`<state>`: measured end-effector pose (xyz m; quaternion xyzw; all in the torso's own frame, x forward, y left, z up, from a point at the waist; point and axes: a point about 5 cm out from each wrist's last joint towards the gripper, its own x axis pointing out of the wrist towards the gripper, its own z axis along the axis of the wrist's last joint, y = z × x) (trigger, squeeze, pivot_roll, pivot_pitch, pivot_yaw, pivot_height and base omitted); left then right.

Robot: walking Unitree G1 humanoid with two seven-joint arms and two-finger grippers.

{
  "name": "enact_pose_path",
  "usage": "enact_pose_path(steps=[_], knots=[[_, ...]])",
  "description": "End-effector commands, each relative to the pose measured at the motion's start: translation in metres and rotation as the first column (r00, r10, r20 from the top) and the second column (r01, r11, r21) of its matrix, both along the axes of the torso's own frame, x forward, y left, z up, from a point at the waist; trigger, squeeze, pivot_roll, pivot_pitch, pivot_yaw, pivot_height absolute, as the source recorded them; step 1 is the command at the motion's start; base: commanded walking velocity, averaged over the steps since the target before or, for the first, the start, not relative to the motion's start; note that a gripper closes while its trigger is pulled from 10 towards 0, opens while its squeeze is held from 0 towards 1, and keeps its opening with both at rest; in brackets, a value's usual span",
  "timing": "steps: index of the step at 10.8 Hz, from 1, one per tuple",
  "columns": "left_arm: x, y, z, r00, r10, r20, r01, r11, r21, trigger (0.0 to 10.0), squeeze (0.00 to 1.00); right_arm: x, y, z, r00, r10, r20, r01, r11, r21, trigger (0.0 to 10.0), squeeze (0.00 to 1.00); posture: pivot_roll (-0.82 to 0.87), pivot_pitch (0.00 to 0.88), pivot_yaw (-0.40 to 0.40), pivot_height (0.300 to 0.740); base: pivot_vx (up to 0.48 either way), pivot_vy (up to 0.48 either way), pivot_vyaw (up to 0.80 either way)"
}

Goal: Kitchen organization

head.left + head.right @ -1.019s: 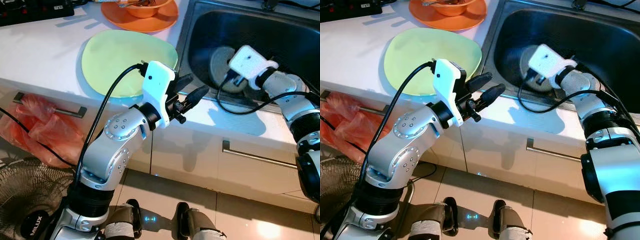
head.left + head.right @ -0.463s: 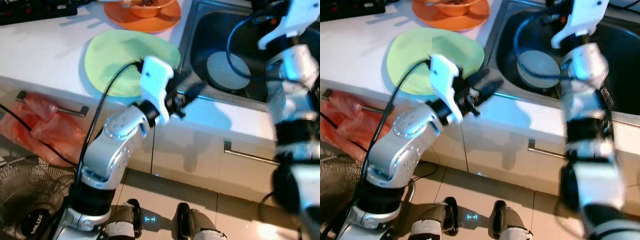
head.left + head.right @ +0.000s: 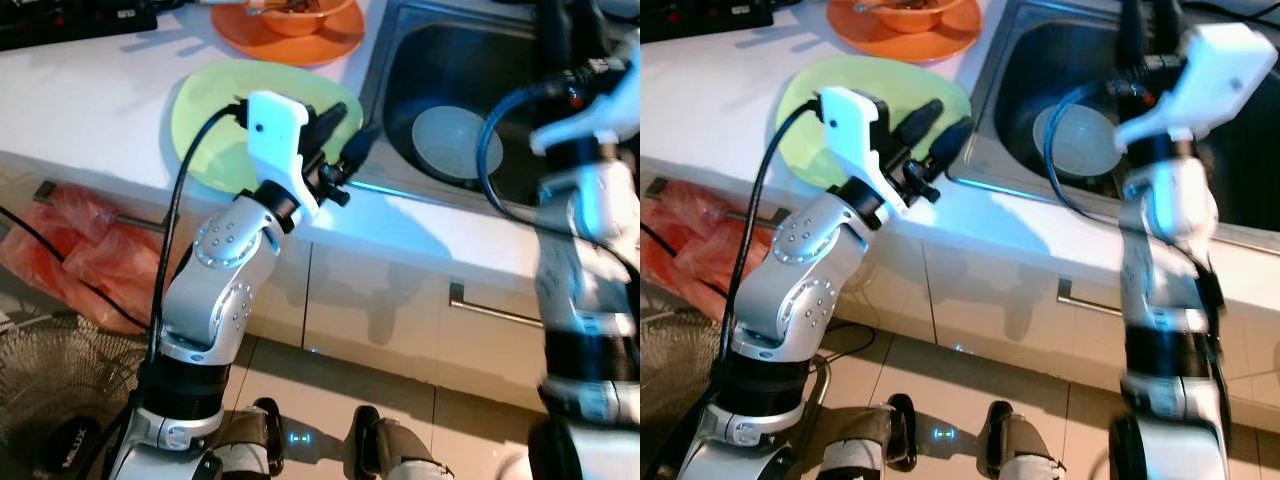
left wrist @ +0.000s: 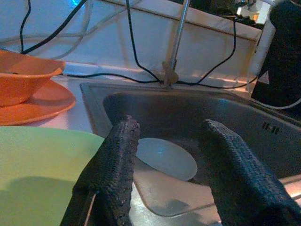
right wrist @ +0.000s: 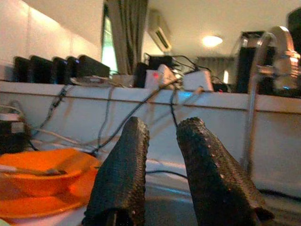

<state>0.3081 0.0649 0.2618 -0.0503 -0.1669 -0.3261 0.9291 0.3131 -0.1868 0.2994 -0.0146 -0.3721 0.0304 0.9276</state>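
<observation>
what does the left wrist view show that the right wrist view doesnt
Left wrist alone: the sink basin with a pale round plate lying in it, and the green plate on the counter beside the open left claw. Right wrist alone: an air conditioner and a ceiling light beyond the open right claw. Both: the orange bowl on its orange plate.

Bright head views, blurred on my right side; dim, blue-tinted left wrist view, warm-tinted right one.

My right arm smears with motion blur, while my left claw stays sharp and drops a soft shadow onto the white worktop beneath it. A ceiling lamp glows beyond my right claw. Its fingers loom dark and slightly soft.
</observation>
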Motion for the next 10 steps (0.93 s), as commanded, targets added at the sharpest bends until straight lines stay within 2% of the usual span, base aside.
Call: enact_pose_path(steps=[1, 3, 5, 9, 10], knots=[[0.0, -0.003, 0.002, 1.0, -0.007, 0.016, 0.008, 1.0, -0.003, 10.0, 0.0, -0.007, -0.002, -0.001, 1.0, -0.019, 0.002, 0.019, 1.0, 0.009, 10.0, 0.0, 0.06, 0.231, -0.016, 0.74, 0.0, 0.0, 0.0], [0.0, -0.002, 0.001, 1.0, -0.004, 0.02, 0.004, 1.0, -0.01, 10.0, 0.0, -0.02, 0.002, -0.025, 0.997, -0.041, -0.058, 0.043, 0.998, 0.034, 10.0, 0.0, 0.05, 0.228, -0.011, 0.74, 0.0, 0.0, 0.0], [0.001, -0.002, 0.002, 1.0, -0.002, 0.02, 0.002, 1.0, -0.013, 10.0, 0.0, -0.022, 0.013, -0.046, 0.991, -0.036, -0.128, 0.041, 0.999, 0.034, 10.0, 0.0, 0.06, 0.238, -0.013, 0.74, 0.0, 0.0, 0.0], [0.002, 0.007, 0.002, 0.998, 0.054, 0.037, -0.053, 0.998, -0.023, 10.0, 0.0, -0.019, 0.022, -0.078, 0.971, -0.047, -0.233, 0.069, 0.994, 0.086, 10.0, 0.0, 0.08, 0.254, -0.016, 0.74, 0.0, 0.0, 0.0], [0.002, 0.008, 0.004, 0.997, 0.063, 0.045, -0.062, 0.998, -0.029, 10.0, 0.0, -0.019, 0.023, -0.079, 0.97, -0.048, -0.238, 0.071, 0.994, 0.088, 10.0, 0.0, 0.08, 0.254, -0.015, 0.74, 0.0, 0.0, 0.0]])
